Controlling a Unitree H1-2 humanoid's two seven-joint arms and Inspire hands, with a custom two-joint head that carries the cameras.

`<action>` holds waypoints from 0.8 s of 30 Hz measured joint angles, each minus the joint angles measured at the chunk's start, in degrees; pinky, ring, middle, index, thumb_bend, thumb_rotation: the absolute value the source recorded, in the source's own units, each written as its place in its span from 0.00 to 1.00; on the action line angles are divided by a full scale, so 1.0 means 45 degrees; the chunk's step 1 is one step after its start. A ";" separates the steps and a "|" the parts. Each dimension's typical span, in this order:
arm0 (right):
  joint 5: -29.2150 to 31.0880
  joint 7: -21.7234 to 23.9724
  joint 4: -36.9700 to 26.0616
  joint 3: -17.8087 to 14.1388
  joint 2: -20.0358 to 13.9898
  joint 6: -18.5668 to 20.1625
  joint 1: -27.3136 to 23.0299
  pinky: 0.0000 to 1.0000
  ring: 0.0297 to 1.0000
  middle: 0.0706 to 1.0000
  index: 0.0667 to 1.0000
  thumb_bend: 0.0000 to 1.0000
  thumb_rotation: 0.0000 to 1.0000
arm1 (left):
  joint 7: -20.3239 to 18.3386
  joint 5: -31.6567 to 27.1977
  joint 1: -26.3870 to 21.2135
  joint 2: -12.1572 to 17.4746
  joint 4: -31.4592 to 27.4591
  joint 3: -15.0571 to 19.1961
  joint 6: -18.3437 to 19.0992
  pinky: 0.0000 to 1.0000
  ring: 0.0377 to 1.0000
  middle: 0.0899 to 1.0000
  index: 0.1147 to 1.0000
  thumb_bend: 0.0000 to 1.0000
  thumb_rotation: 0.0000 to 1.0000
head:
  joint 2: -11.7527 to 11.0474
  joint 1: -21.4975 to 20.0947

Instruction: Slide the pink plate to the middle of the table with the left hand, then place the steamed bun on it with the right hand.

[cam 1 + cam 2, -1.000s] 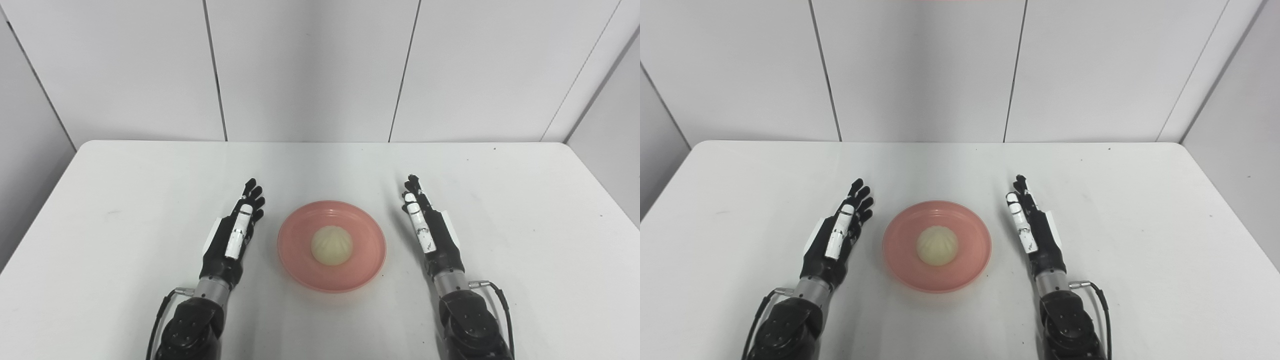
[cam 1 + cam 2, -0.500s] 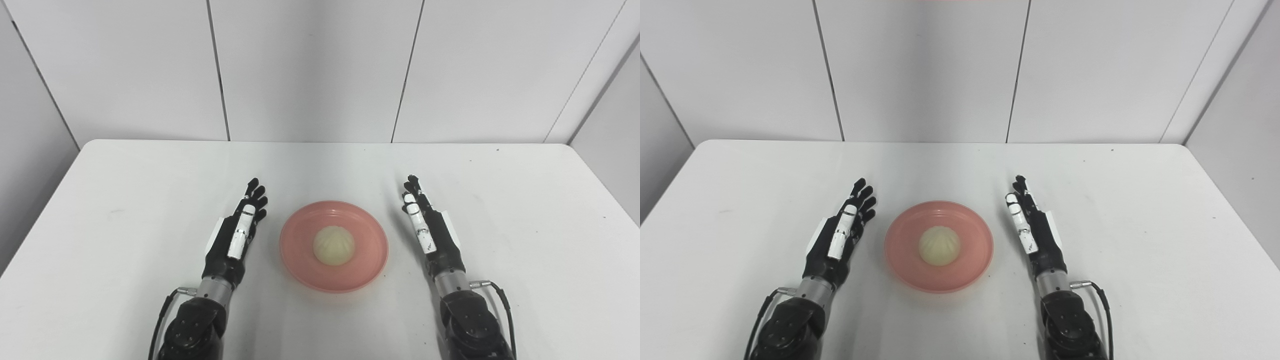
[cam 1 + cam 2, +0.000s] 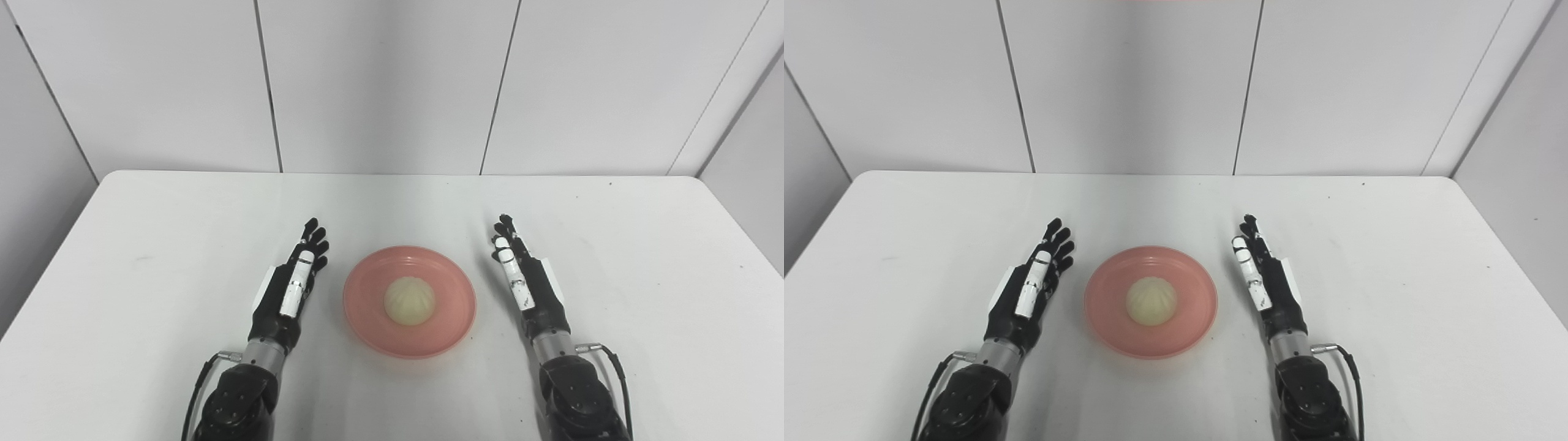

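The pink plate (image 3: 367, 312) lies near the middle of the white table (image 3: 153, 245), toward its front. A pale steamed bun (image 3: 409, 301) sits in the plate's centre. My left hand (image 3: 291, 288) rests a short way left of the plate, open, fingers stretched forward and apart from the rim. My right hand (image 3: 527, 282) rests a little farther off on the plate's right, also open with straight fingers and nothing in it. Neither hand touches the plate or the bun.
Grey wall panels (image 3: 392, 86) stand behind the table's far edge. The table's left and right edges run diagonally at the sides of the view. Thin cables (image 3: 612, 361) hang off both wrists.
The whole picture has shifted slightly right, so the camera moved. Hands, plate and bun keep the same places relative to each other.
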 measured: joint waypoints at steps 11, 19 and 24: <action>0.0020 -0.0014 0.0005 -0.0009 0.0000 0.0000 0.0000 0.89 0.93 0.94 0.96 0.22 1.00 | 0.0011 0.0000 -0.0003 0.0023 0.0006 -0.0037 -0.0015 0.97 0.97 0.98 0.99 0.35 1.00 | 0.0039 0.0000; 0.0017 -0.0014 -0.0048 -0.0001 -0.0005 0.0002 0.0000 0.90 0.93 0.95 0.96 0.21 1.00 | 0.0011 0.0000 -0.0006 0.0027 0.0007 -0.0043 -0.0017 0.97 0.97 0.99 0.99 0.35 1.00 | 0.0059 -0.0039; 0.0016 -0.0014 -0.0047 -0.0002 -0.0004 0.0001 0.0000 0.90 0.93 0.95 0.96 0.21 1.00 | 0.0011 0.0000 -0.0007 0.0027 0.0010 -0.0042 -0.0017 0.97 0.97 0.98 0.99 0.34 1.00 | 0.0059 -0.0039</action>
